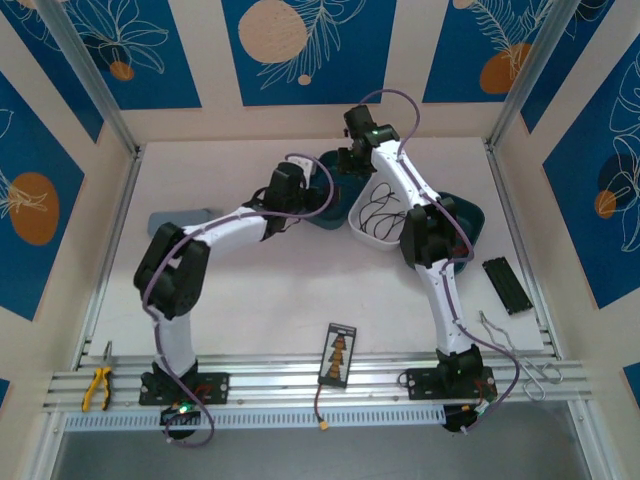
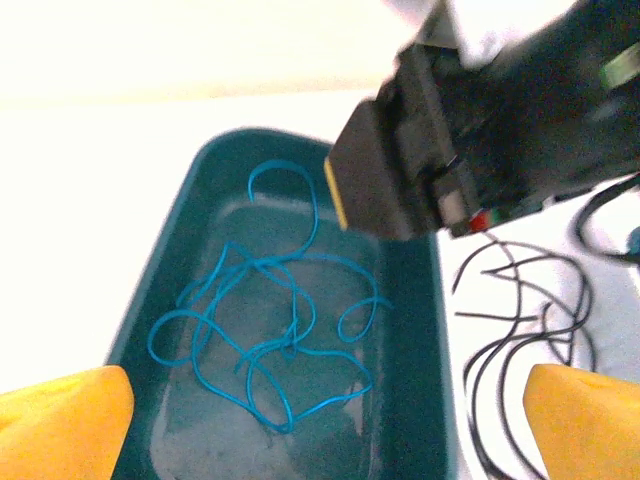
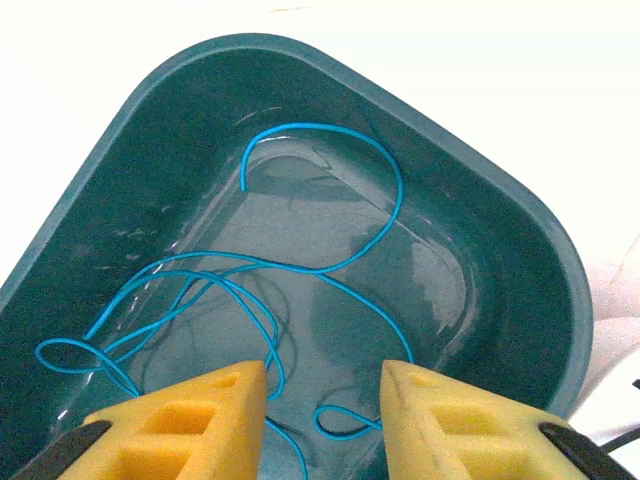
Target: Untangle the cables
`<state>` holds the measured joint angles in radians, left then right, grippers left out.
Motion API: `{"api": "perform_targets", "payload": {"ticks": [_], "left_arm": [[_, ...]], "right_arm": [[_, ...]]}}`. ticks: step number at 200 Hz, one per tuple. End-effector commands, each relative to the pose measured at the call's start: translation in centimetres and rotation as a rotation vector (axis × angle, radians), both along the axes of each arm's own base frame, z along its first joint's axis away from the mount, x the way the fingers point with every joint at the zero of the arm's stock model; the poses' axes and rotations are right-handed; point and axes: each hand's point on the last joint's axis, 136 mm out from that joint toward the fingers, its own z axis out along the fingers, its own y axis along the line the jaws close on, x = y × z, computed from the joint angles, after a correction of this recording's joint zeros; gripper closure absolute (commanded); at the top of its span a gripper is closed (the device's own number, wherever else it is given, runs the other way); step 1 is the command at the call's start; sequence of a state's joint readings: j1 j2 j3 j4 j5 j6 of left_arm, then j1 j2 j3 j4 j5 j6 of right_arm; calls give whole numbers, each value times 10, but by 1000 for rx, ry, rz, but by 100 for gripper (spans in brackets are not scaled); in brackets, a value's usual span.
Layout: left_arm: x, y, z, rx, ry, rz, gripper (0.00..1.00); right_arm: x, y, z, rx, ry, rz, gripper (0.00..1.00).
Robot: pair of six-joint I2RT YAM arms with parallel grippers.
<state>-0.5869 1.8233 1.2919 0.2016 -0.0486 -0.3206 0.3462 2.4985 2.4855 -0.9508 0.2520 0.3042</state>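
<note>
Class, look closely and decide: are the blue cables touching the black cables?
Apart. The left wrist view shows the blue cables inside the teal tray, and the black cables lie beyond its wall on white.

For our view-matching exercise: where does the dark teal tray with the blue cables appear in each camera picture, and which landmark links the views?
Top external: dark teal tray at centre, half hidden by the wrists, left of the white tray.
Left wrist: tray at left and centre.
Right wrist: tray across most of the picture.
Shared landmark: the blue cables lying in it, in both wrist views.
</note>
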Motion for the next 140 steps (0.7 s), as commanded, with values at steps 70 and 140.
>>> {"api": "perform_targets", "payload": {"ticks": [70,140], "left_arm": [[-61,86,62,8,-160,161,0],[-134,220,21,350,-249,461,0]], "right_arm": [[-67,-40,113,-7,-193,-85,47],[-175,-120,101,-50,-323,-263,1]]}}
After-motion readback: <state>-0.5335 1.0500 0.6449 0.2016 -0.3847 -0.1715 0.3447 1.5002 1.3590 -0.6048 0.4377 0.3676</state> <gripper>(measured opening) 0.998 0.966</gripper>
